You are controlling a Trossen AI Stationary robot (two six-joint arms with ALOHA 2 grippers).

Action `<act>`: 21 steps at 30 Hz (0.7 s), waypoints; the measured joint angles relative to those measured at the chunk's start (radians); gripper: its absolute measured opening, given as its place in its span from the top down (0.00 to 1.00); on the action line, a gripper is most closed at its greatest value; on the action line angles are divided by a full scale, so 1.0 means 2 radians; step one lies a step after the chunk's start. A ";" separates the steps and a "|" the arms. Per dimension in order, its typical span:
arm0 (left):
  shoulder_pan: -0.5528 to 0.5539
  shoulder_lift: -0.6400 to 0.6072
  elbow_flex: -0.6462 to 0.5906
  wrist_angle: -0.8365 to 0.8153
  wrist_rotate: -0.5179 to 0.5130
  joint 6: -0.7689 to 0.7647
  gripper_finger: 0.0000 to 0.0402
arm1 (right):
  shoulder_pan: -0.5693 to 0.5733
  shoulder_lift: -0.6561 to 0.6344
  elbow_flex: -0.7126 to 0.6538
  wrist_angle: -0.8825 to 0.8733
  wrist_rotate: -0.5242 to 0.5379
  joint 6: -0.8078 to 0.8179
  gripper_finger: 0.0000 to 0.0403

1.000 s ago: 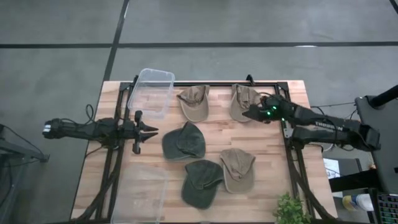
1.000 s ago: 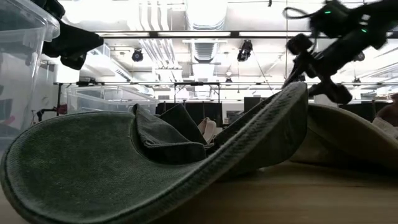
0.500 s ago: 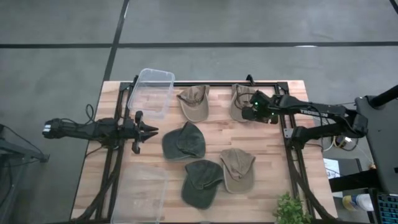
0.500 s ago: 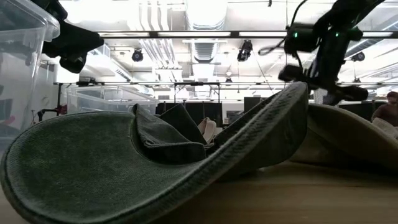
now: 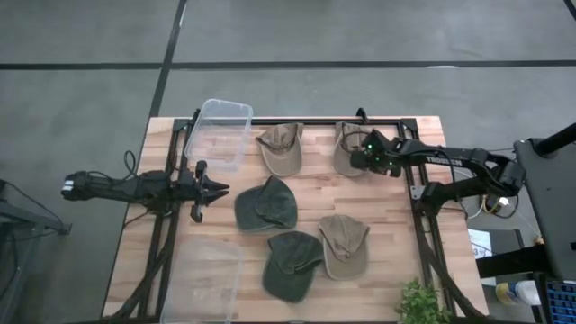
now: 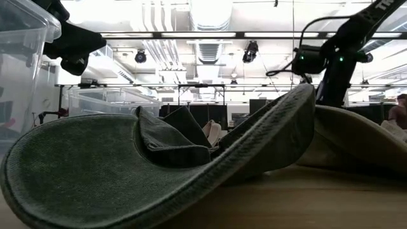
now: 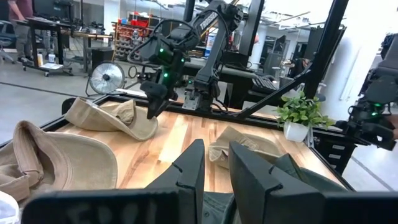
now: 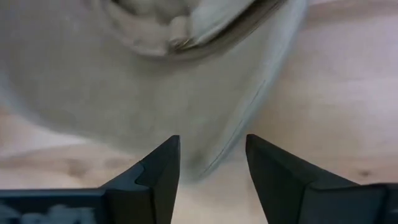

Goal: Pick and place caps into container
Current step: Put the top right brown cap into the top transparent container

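Several caps lie on the table (image 5: 396, 216): tan ones (image 5: 281, 148) (image 5: 347, 144) (image 5: 344, 245) and olive ones (image 5: 266, 204) (image 5: 292, 264). My right gripper (image 5: 362, 155) (image 8: 208, 155) points down, open, over the brim (image 8: 242, 118) of the far-right tan cap (image 7: 112, 118), one finger on either side of the brim's edge. I cannot tell whether it touches the cap. My left gripper (image 5: 220, 189) (image 7: 216, 165) waits by the table's left side, level, with a narrow gap between its fingers. An olive cap (image 6: 159, 172) fills the low view.
A clear plastic container (image 5: 220, 133) stands at the far left corner, and another clear plastic piece (image 5: 205, 279) lies at the near left. A potted plant (image 5: 421, 304) sits at the near right corner. Bare wood shows between the caps and the right edge.
My right gripper has swung from a slant to pointing more steeply down. It has also dropped toward the far-right tan cap's brim and shifted a little toward the far edge. The caps and my left arm have stayed put.
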 joint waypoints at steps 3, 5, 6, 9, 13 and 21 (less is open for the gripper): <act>0.000 0.000 0.000 0.000 0.000 0.000 0.83 | -0.013 0.001 -0.011 0.036 0.001 -0.021 0.60; 0.000 0.000 0.000 0.000 0.000 0.000 0.83 | -0.019 0.001 -0.018 0.060 0.001 -0.032 0.64; 0.000 0.000 0.000 0.000 0.000 0.000 0.83 | -0.022 0.001 -0.021 0.067 0.001 -0.038 0.66; 0.000 0.000 0.000 0.000 0.000 0.000 0.83 | -0.027 0.002 -0.028 0.084 0.002 -0.057 0.78; 0.000 0.000 0.000 0.000 0.000 -0.004 0.83 | -0.027 -0.001 -0.030 0.099 0.009 -0.084 0.94; 0.000 0.000 0.000 0.000 -0.001 -0.054 0.83 | -0.017 -0.037 -0.024 0.104 0.014 -0.123 0.97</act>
